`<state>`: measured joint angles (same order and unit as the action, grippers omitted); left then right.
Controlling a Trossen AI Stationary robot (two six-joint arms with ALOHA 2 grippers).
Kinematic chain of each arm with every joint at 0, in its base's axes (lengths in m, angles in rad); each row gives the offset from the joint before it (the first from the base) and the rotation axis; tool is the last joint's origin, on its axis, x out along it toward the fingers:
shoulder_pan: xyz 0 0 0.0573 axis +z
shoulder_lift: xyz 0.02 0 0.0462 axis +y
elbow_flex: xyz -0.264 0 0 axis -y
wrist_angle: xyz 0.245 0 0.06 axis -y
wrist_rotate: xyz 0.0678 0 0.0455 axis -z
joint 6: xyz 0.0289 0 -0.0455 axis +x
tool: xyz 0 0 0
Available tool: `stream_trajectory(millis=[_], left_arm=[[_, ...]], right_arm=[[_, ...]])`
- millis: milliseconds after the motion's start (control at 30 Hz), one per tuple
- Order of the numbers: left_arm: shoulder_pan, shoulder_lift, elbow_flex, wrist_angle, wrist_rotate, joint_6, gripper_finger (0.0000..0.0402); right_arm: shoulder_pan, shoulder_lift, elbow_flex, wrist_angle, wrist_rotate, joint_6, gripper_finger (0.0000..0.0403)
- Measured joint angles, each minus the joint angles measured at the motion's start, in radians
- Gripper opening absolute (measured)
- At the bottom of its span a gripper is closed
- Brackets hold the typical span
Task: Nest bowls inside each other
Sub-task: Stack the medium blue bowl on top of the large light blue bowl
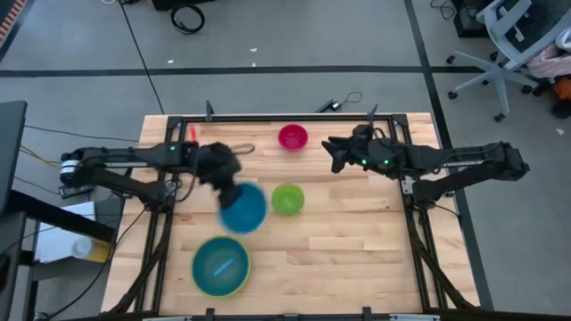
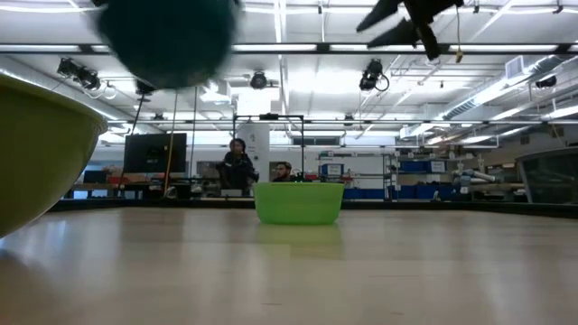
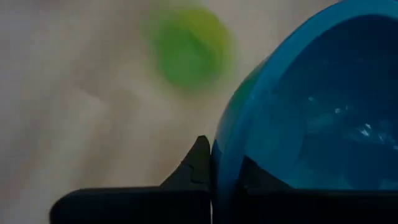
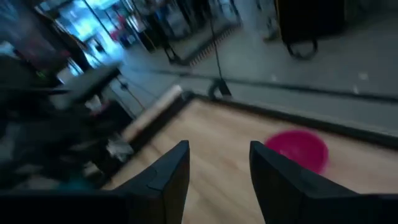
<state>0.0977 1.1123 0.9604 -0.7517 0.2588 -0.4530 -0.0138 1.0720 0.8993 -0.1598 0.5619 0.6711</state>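
Glossy plastic bowls, pale wood table

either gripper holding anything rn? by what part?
Left gripper is shut on the rim of the blue bowl, lifted off the table. Right gripper is open and empty, up near the pink bowl.

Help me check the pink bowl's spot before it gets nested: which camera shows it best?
The high view: the pink bowl sits whole and upright near the table's far edge. The right wrist view shows it blurred, beyond the open right gripper. The others miss it.
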Motion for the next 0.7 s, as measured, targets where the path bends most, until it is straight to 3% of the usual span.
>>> stream_trajectory(millis=[67, 200, 433, 567, 700], left_arm=[[-0.05, -0.025, 0.001, -0.146, 0.109, -0.013, 0.001], [-0.22, -0.036, -0.001, -0.3, 0.105, -0.053, 0.001], [-0.476, 0.049, -0.001, -0.123, 0.071, -0.088, 0.001], [-0.536, 0.136, -0.001, -0.117, -0.037, -0.126, 0.0018], [-0.557, 0.22, -0.001, -0.075, -0.12, -0.189, 0.0045]], right_arm=[[-0.02, 0.011, 0.0, -0.054, -0.024, 0.049, 0.017], [-0.036, 0.065, -0.001, -0.092, -0.101, 0.097, 0.017], [-0.019, 0.204, -0.001, -0.089, -0.178, 0.203, 0.017], [-0.019, 0.273, -0.001, -0.092, -0.275, 0.22, 0.017], [-0.018, 0.328, -0.001, -0.113, -0.299, 0.258, 0.017]])
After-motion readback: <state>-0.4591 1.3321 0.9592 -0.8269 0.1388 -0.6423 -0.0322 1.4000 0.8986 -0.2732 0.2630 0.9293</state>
